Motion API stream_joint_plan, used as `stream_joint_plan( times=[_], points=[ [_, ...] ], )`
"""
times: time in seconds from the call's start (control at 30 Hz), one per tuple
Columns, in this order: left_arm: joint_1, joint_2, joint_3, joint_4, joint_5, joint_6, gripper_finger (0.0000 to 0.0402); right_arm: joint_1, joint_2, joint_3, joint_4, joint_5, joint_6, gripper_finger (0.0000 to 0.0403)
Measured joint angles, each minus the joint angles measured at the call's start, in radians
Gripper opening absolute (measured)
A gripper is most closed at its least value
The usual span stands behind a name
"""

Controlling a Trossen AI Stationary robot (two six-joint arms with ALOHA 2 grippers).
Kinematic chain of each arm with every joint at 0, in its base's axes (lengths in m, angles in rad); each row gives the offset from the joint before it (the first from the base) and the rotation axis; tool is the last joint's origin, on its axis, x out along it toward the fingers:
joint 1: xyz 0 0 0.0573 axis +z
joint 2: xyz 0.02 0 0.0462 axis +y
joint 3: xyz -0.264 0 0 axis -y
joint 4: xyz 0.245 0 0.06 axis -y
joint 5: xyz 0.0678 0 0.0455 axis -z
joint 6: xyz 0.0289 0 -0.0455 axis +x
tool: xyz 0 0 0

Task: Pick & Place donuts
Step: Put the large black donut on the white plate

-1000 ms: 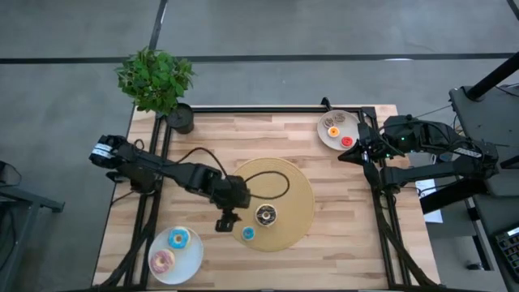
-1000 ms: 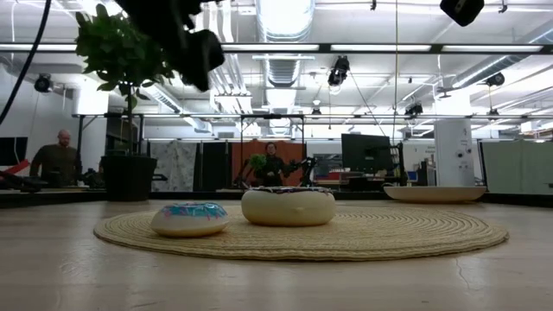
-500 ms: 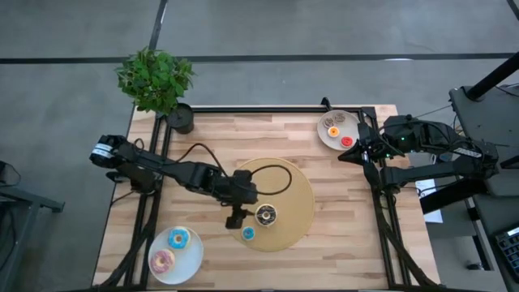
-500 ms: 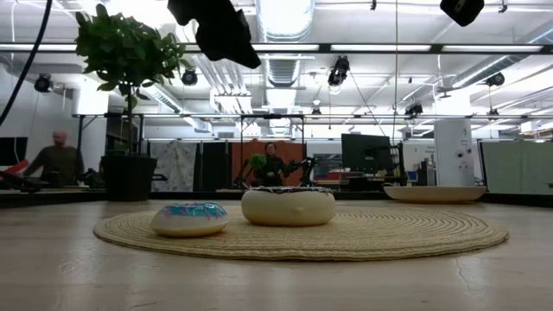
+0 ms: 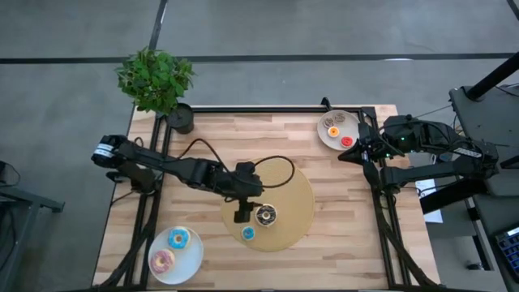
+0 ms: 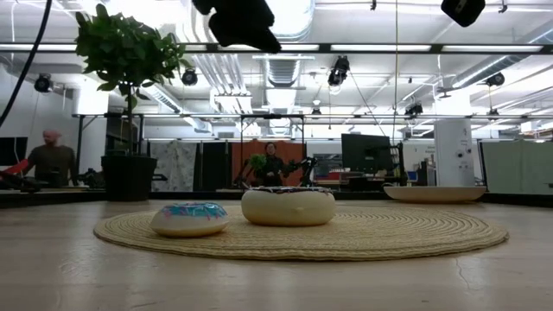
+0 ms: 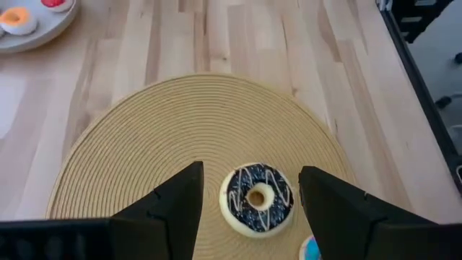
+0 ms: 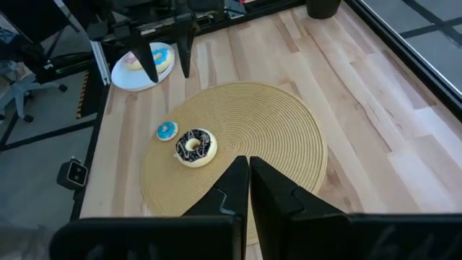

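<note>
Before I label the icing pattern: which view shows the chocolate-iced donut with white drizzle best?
The left wrist view: the chocolate-iced donut with white drizzle sits close, seen from above, between the open left fingers. The high view shows it tiny, the low view only side-on, and the right wrist view distant.

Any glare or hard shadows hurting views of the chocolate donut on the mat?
Left wrist view: flat, even light, no glare on the chocolate-iced ring donut between the open left claw's dark fingers. Low view: bright ceiling lamps backlight the left arm into a black silhouette; the donut is readable. High view: only soft shadows on the round woven tan mat. Right claw waits shut at the right edge.
</note>
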Motion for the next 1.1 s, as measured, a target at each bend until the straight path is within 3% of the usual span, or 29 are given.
stream_joint_plan(
  times=[0.37, 1.1],
  points=[
    [0.002, 0.128, 0.095, -0.014, 0.070, 0.073, 0.0200, 0.000, 0.000, 0.000, 0.000, 0.021, 0.020, 0.0009],
    [0.005, 0.279, 0.097, -0.030, 0.227, 0.080, 0.0200, 0.000, 0.000, 0.000, -0.002, 0.019, 0.015, 0.0009]
  ],
)
